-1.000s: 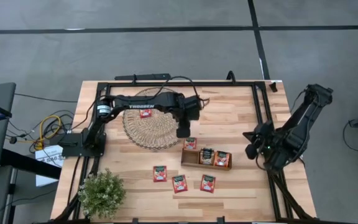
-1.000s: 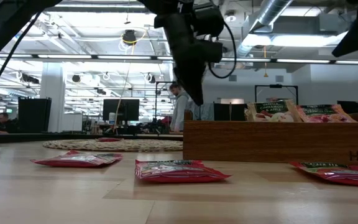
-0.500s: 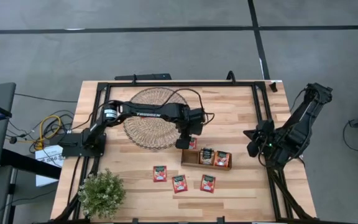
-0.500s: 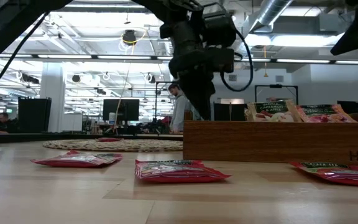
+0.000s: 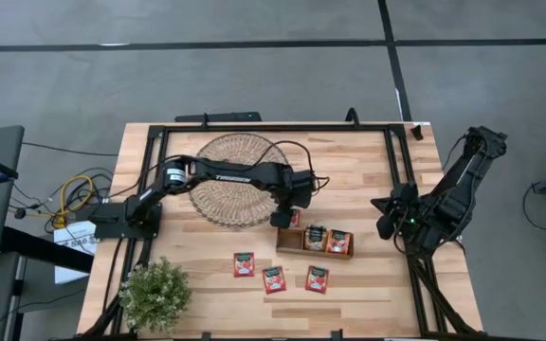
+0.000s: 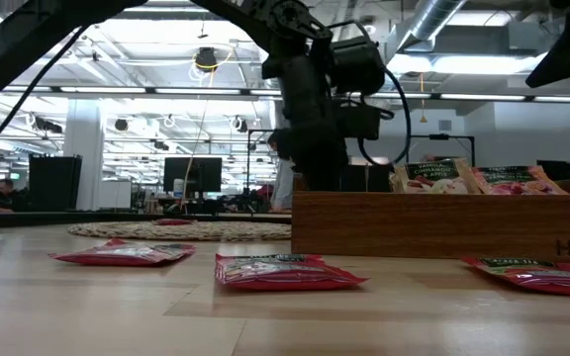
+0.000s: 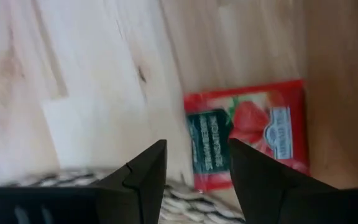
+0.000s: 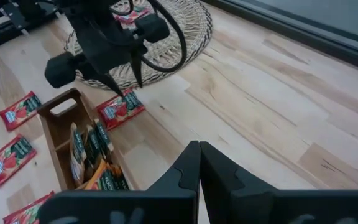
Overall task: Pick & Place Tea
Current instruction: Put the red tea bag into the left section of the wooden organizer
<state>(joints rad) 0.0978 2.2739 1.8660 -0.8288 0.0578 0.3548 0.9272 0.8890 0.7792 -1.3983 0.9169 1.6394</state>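
Observation:
A red tea sachet (image 5: 293, 218) lies flat on the table by the left end of the wooden tray (image 5: 290, 242), just off the wicker mat (image 5: 226, 194). My left gripper (image 7: 195, 150) hangs over it, open and pointing down, with the sachet (image 7: 253, 130) showing between and beyond its fingers; in the right wrist view the gripper (image 8: 125, 88) stands just above the sachet (image 8: 122, 111). Several sachets (image 5: 328, 241) stand in the tray. Three red sachets (image 5: 274, 278) lie nearer the front edge. My right gripper (image 8: 198, 151) waits shut at the table's right side.
The tray's wall (image 6: 443, 223) stands right beside the left gripper. Another sachet (image 8: 129, 15) lies on the mat behind the left arm. A potted plant (image 5: 155, 294) sits at the front left corner. Bare wood lies between the tray and the right arm.
My left gripper has come down from over the mat's edge toward the red sachet beside the tray, going a little toward the table's right and near edges, and has rolled somewhat. In the low view its fingertips have sunk behind the tray's wall. The sachets lie as before.

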